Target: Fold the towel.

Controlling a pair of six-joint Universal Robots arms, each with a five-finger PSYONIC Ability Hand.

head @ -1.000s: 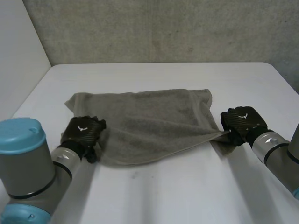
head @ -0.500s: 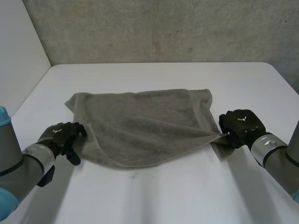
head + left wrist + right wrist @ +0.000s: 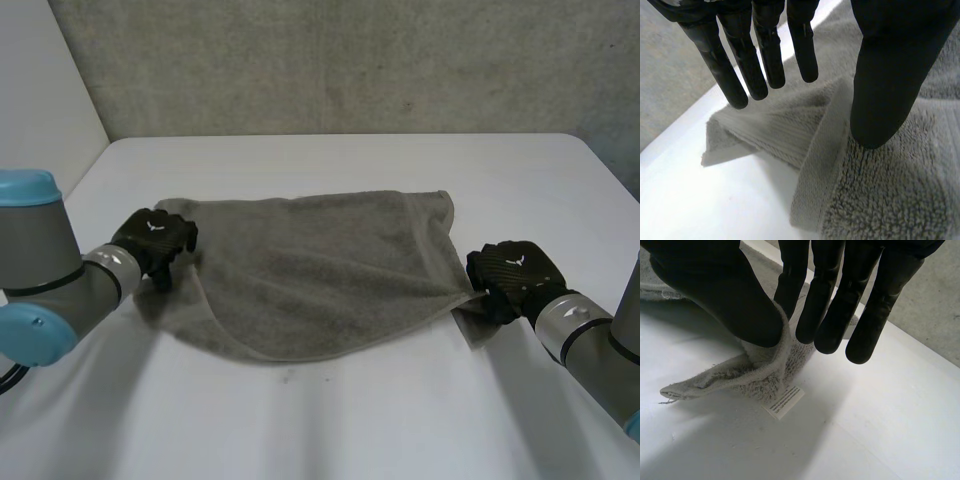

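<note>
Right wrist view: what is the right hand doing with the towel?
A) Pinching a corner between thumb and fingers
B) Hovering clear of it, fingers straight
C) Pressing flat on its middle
A: the right hand has the towel corner, just above the white label, squeezed between its thumb and fingers.

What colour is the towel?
The towel is plain greyish-brown, with no pattern; the head view shows it best.
</note>
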